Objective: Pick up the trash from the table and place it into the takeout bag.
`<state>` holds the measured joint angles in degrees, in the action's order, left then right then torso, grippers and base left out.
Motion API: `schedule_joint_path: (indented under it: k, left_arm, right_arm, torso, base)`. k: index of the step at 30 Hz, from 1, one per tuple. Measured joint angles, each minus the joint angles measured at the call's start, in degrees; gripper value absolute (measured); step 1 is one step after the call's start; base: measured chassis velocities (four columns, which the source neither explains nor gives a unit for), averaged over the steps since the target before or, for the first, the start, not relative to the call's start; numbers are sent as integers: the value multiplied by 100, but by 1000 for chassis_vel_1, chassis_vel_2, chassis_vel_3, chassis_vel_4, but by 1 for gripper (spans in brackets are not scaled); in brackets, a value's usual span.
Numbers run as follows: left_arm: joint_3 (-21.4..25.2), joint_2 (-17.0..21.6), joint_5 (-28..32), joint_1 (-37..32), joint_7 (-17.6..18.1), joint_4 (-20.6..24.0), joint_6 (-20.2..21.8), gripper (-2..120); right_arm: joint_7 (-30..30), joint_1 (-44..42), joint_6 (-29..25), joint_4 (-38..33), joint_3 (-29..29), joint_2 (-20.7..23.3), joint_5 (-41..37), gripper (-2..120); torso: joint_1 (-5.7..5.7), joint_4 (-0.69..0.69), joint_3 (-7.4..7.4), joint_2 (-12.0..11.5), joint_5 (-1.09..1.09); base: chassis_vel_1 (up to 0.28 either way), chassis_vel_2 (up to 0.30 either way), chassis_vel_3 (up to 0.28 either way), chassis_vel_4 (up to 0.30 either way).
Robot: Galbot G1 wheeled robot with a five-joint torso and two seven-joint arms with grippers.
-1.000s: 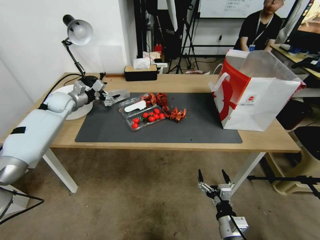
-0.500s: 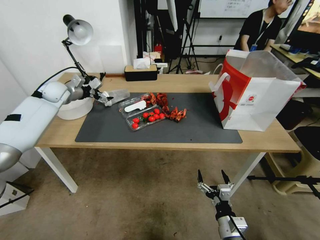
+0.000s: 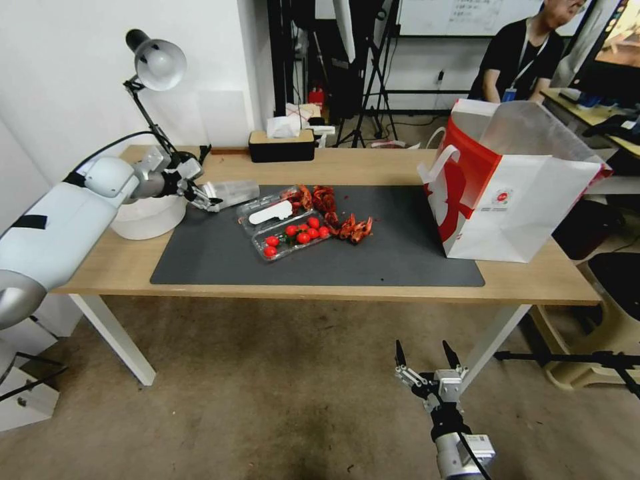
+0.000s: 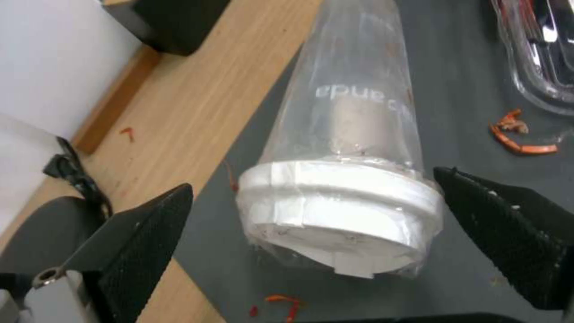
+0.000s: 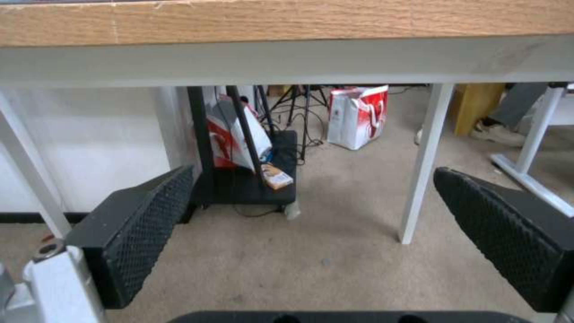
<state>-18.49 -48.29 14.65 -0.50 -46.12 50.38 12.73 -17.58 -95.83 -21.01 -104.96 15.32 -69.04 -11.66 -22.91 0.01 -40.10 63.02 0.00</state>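
On the table's (image 3: 333, 283) grey mat (image 3: 413, 260) the clear plastic cup (image 3: 235, 191) lies on its side. I see my left gripper (image 3: 205, 198) spread wide around its lidded mouth, apparently not touching. Right gripper (image 3: 427, 353) hangs open below the table edge.

- An office or lab workroom set up for recording, not a home.
- A white wall-mounted whiteboard (image 3: 467, 17) with writing hangs at the back.
- Black tripod stands (image 3: 373, 80) and loose cables sit on the beige carpet floor (image 3: 267, 387).
- A long light-wood rectangular surface with white legs (image 3: 347, 163) carries a silver articulated desk lamp (image 3: 155, 63) and a dark wood-topped tissue box (image 3: 281, 143).
- A second wooden desk with a dark monitor (image 3: 617, 47) stands at the far right.
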Motion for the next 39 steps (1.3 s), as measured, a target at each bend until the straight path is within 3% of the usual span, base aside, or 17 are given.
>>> schedule_joint_path:
  k: [26,29,31,33,34,39]
  left_arm:
    - [-125,-319,-423,152,-169,-491,-82,100]
    - [-117,-355,-467,179,-204,-552,-85,96]
    - [-106,-383,-484,196,-205,-581,-81,87]
    - [-105,-386,-484,198,-206,-584,-79,85]
    - [-103,-392,-484,204,-205,-586,-73,78]
    - [-99,-416,-482,224,-225,-584,-52,67]
  right_arm:
    - [-6,9,-36,31,-26,23,-1,100]
    - [-6,20,-43,38,-31,25,-2,100]
    - [-6,21,-46,40,-38,26,-2,100]
    - [-6,22,-47,40,-40,25,-2,100]
    - [-6,20,-50,41,-42,25,-2,100]
    - [-6,5,-64,42,-47,23,2,100]
  torso:
    - [0,0,0,0,0]
    - [0,-1,0,0,0]
    - [0,-1,0,0,0]
    - [0,-1,0,0,0]
    - [0,-1,0,0,0]
    - [-1,-1,0,0,1]
  base:
    - [0,0,0,0]
    - [0,0,0,0]
    - [0,0,0,0]
    - [0,0,0,0]
    - [0,0,0,0]
    - [0,0,0,0]
